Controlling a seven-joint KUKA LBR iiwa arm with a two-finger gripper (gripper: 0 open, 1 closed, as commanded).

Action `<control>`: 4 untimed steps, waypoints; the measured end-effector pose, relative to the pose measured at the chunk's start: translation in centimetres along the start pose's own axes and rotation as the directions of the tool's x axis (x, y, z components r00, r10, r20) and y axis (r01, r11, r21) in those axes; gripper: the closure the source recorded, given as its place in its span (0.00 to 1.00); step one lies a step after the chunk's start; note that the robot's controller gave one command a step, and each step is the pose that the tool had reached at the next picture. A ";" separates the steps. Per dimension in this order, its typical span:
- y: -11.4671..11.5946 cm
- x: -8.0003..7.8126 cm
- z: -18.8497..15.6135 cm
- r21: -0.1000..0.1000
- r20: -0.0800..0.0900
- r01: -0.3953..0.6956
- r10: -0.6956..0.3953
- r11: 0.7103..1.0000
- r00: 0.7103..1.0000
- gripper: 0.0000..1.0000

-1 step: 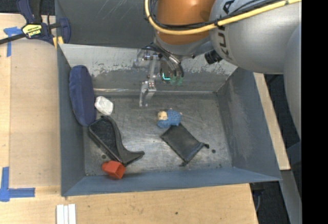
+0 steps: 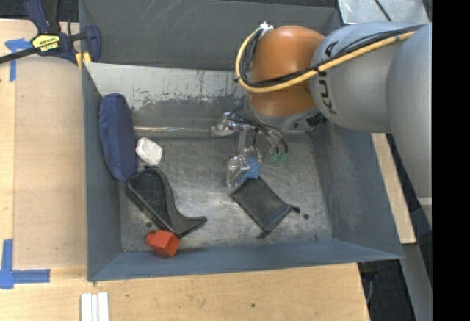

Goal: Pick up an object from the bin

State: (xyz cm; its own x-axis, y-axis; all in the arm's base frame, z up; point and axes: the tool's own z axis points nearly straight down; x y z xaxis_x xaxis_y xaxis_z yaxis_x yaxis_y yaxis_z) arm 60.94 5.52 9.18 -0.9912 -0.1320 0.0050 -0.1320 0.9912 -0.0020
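My gripper [image 2: 241,165] hangs below the orange wrist cover, low over the middle of the bin floor. Its tip sits at the upper left corner of a dark flat rectangular pad [image 2: 262,208] that lies slanted on the floor. A small light-blue piece [image 2: 252,166] shows right at the tip; whether it is held I cannot tell. A tiny green bit [image 2: 278,158] lies just to the right of the gripper.
Along the left wall lies a long dark-blue pouch [image 2: 117,134], with a small white lump [image 2: 149,151] beside it. A black sole-shaped piece [image 2: 157,200] and a red block [image 2: 162,242] lie at the front left. The arm covers the bin's back right.
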 end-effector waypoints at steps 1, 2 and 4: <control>-5.4 2.3 -4.2 0.003 0.008 0.231 -0.231 0.973 0.973 0.00; -4.8 1.6 1.9 0.002 0.014 0.283 -0.283 0.959 0.959 0.00; -4.5 1.0 -12.7 0.005 0.018 0.269 -0.269 0.963 0.963 1.00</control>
